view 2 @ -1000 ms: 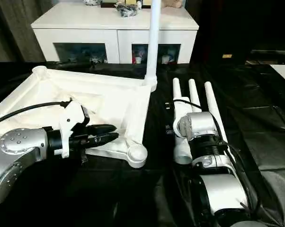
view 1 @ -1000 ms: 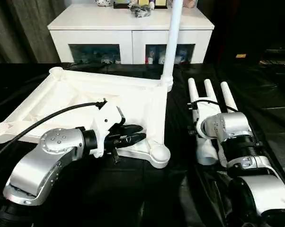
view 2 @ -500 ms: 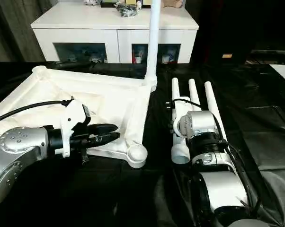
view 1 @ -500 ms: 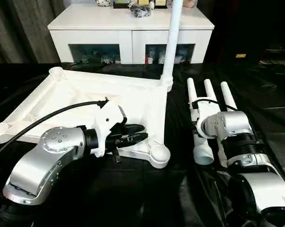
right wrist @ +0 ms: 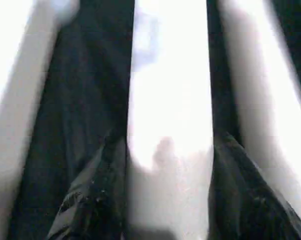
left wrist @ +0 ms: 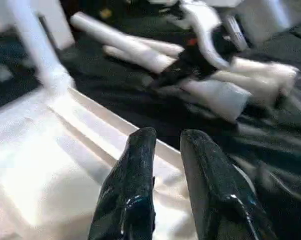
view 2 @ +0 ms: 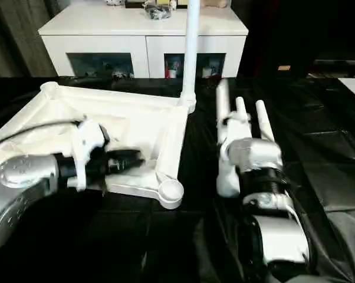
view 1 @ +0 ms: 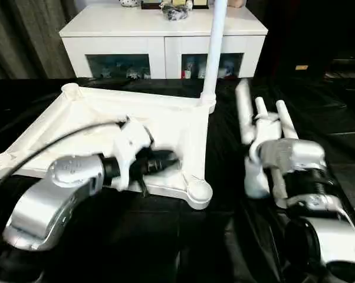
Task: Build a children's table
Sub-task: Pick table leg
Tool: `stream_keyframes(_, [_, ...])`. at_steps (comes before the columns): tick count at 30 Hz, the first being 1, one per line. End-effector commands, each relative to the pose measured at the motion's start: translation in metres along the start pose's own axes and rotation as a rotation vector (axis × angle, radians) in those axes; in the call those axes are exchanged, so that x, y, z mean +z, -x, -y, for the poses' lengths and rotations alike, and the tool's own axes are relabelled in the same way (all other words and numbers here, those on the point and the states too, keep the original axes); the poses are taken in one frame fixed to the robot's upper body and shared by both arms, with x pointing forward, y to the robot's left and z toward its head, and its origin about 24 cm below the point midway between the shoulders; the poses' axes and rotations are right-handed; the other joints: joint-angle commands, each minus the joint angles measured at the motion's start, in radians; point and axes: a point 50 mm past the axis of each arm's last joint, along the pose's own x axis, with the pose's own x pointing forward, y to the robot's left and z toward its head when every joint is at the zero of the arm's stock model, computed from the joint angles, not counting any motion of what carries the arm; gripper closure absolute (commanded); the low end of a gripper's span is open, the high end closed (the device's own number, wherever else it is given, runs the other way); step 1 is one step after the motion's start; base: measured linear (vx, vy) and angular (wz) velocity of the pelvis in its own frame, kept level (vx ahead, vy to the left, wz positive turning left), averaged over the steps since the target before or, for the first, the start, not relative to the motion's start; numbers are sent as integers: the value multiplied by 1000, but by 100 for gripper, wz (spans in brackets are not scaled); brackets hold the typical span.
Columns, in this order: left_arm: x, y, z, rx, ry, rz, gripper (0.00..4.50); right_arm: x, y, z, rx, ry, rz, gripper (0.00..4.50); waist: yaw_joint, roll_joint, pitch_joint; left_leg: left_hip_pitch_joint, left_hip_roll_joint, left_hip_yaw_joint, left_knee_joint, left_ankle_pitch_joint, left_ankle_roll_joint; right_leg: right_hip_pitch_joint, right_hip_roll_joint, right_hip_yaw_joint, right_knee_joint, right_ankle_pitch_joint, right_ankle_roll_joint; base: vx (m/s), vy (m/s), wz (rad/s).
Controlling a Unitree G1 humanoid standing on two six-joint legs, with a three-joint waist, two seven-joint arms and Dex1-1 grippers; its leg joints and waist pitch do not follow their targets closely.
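The right pincer (right wrist: 168, 200) grips a white leg (view 1: 246, 118) — apparently tilted up. The left pincer (left wrist: 165, 145), fingers narrowly parted, hovers over the upturned tabletop (view 1: 95, 118).

White table top (view 1: 166, 118); white legs (view 1: 283, 118); black table covering (view 1: 166, 236); silver forearms (view 1: 42, 200).
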Motion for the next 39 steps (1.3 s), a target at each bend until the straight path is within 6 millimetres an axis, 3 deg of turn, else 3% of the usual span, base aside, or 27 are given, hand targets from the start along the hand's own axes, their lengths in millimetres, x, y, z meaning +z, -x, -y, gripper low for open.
stream_keyframes(1, [5, 1, -10, 74, -25, 20, 337, 19, 8, 0, 20, -39, 138, 271, 0, 2, -71, 23, 66, -27, -79, -115, -75, 43, -84, 49, -65, 39, -189, 0, 0, 0])
stream_keyframes(3, [13, -3, -22, 180, -18, 80, 337, 40, 19, -1, 45, -57, 315, 271, -3, 3, -69, 22, 66, -26, -79, -113, -69, 42, -83, 50, -67, 35, -190, 0, 0, 0])
stream_keyframes(5, [16, -4, -26, 212, -9, 103, 337, 47, 23, -1, 57, -68, 369, 271, -1, 3, -70, 21, 65, -26, -77, -98, -56, 43, -84, 50, -67, 42, -192, 0, 0, 0])
stream_keyframes(6, [23, -5, -33, 260, 20, 151, 310, 58, 32, -2, 94, -93, 461, 271, -3, 0, -70, 20, 64, -24, -76, -98, -49, 44, -83, 50, -67, 47, -195, 0, 0, 0])
stream_keyframes(8, [44, -10, -41, 311, 137, 296, 303, 76, 54, -15, 289, -130, 654, 271, 2, 1, -73, 19, 65, -27, -73, -85, -33, 47, -87, 50, -65, 74, -206, 0, 0, 0])
stream_keyframes(9, [50, -12, -41, 311, 173, 339, 298, 79, 61, -19, 352, -139, 704, 271, 1, -1, -72, 16, 64, -23, -72, -93, -22, 49, -86, 50, -64, 82, -213, 0, 0, 0])
stream_keyframes(10, [59, -16, -39, 274, 255, 400, 284, 79, 72, -31, 524, -121, 751, 271, 4, -3, -76, 15, 68, -27, -69, -67, 11, 52, -89, 48, -59, 132, -231, 0, 0, 0])
stream_keyframes(11, [59, -16, -39, 274, 255, 400, 284, 79, 72, -31, 524, -121, 751, 271, 6, -2, -75, 14, 69, -28, -68, -62, 23, 50, -89, 48, -59, 138, -237, 0, 0, 0])
stream_keyframes(12, [68, -24, -35, 221, 399, 458, 271, 74, 86, -45, 741, -87, 757, 271, 6, -1, -74, 13, 68, -27, -66, -56, 41, 51, -87, 47, -60, 146, -248, 0, 0, 0])
stream_keyframes(13, [71, -28, -33, 180, 456, 471, 271, 71, 93, -51, 835, -56, 755, 271, 5, -10, -73, 12, 69, -26, -65, -54, 51, 52, -88, 47, -60, 149, -256, 0, 0, 0])
stream_keyframes(14, [71, -28, -33, 180, 456, 471, 263, 71, 93, -51, 835, -56, 755, 271, 10, -10, -72, 11, 68, -26, -63, -57, 69, 52, -91, 47, -62, 132, -268, 0, 0, 0])
stream_keyframes(15, [77, -31, -30, 137, 479, 497, 256, 68, 99, -57, 925, -41, 739, 271, 5, -19, -69, 6, 65, -26, -66, -58, 82, 54, -87, 46, -66, 94, -268, 0, 0, 0])
stream_keyframes(16, [83, -34, -29, 105, 504, 519, 237, 65, 103, -60, 992, -38, 720, 271, 11, -14, -70, 12, 67, -26, -65, -67, 83, 49, -90, 47, -69, 65, -266, 0, 0, 0])
stream_keyframes(17, [83, -34, -29, 105, 504, 519, 229, 65, 103, -60, 992, -38, 720, 271, 8, -18, -69, 11, 67, -26, -65, -68, 83, 49, -89, 47, -70, 44, -265, 0, 0, 0])
stream_keyframes(18, [99, -39, -28, 43, 533, 566, 229, 55, 111, -69, 1138, -3, 666, 271, 9, -3, -66, 14, 68, -27, -67, -90, 72, 45, -87, 47, -77, -19, -261, 0, 0, 0])
stream_keyframes(20, [104, -40, -28, 31, 530, 569, 218, 52, 113, -72, 1175, 23, 648, 271, 13, -5, -67, 19, 73, -29, -68, -102, 59, 42, -86, 48, -80, -34, -249, 0, 0, 0])
stream_keyframes(22, [109, -41, -27, 8, 531, 567, 206, 48, 115, -74, 1213, 53, 629, 271, 14, -1, -65, 15, 74, -32, -72, -106, 46, 43, -89, 47, -80, -45, -240, 0, 0, 0])
stream_keyframes(23, [113, -42, -26, -14, 547, 568, 194, 44, 116, -75, 1244, 67, 609, 271, 14, -4, -65, 15, 74, -32, -73, -109, 42, 43, -89, 47, -81, -47, -235, 0, 0, 0])
stream_keyframes(24, [116, -44, -27, -30, 573, 574, 194, 40, 118, -76, 1282, 77, 581, 271, 18, -14, -66, 16, 72, -30, -71, -100, 41, 46, -93, 49, -78, -40, -238, 0, 0, 0])
stream_keyframes(29, [122, -47, -27, -62, 627, 593, 145, 32, 120, -76, 1335, 103, 529, 271, 28, -18, -67, 11, 69, -29, -68, -66, 48, 45, -93, 48, -80, -33, -229, 0, 0, 0])
stream_keyframes(30, [126, -47, -24, -108, 650, 612, 137, 29, 117, -76, 1340, 114, 506, 271, 30, -29, -68, 9, 69, -28, -67, -54, 51, 48, -95, 48, -78, -19, -234, 0, 0, 0])
stream_keyframes(32, [128, -47, -21, -133, 653, 617, 129, 28, 116, -76, 1344, 115, 497, 271, 33, -26, -69, 8, 70, -29, -64, -38, 59, 46, -96, 47, -74, -8, -239, 0, 0, 0])
stream_keyframes(34, [130, -46, -17, -174, 650, 620, 106, 26, 115, -78, 1354, 110, 483, 271, 32, -33, -67, 8, 72, -29, -66, -38, 67, 46, -96, 46, -76, -10, -241, 0, 0, 0])
stream_keyframes(39, [122, -48, -20, -120, 631, 572, 61, 22, 115, -82, 1378, 127, 461, 271, 31, -33, -64, 10, 74, -30, -69, -45, 61, 43, -95, 47, -77, -34, -229, 0, 0, 0])
